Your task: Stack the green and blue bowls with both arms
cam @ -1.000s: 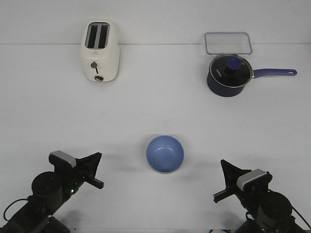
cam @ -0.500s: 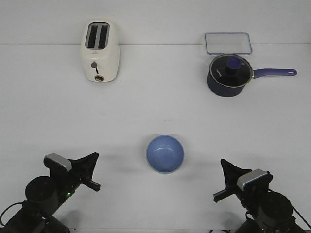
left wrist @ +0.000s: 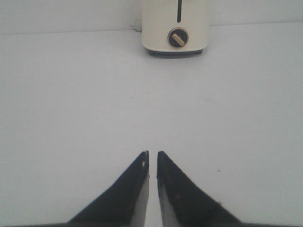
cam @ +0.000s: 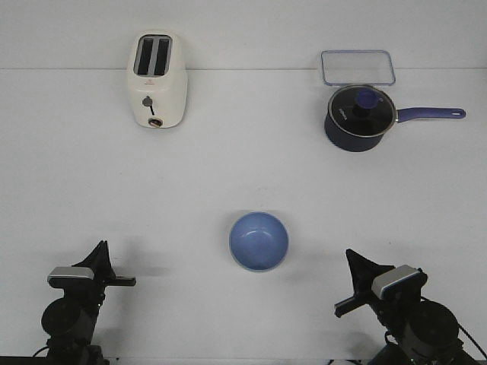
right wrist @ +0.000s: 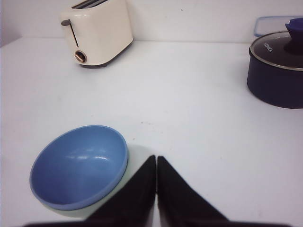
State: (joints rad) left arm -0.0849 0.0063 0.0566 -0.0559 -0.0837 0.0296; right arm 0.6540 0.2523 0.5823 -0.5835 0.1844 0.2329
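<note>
The blue bowl [cam: 259, 241] looks matte, the toaster [cam: 156, 80] glossy cream, the saucepan [cam: 358, 117] lid glass.

A plain white table [cam: 243, 152] meets a white wall [cam: 243, 30], evenly lit.

Two bowls [cam: 259, 241], one toaster [cam: 156, 80], one saucepan [cam: 359, 117].

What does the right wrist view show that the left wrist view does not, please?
Only the right wrist view shows the blue bowl, with a pale green edge peeking out beneath it, the navy saucepan with its glass lid, a corner of the clear container behind the pan, and the right gripper, fingers together. Only the left wrist view shows the left gripper, fingers nearly together and holding nothing, over bare table. Both views share the cream toaster and the white table.
</note>
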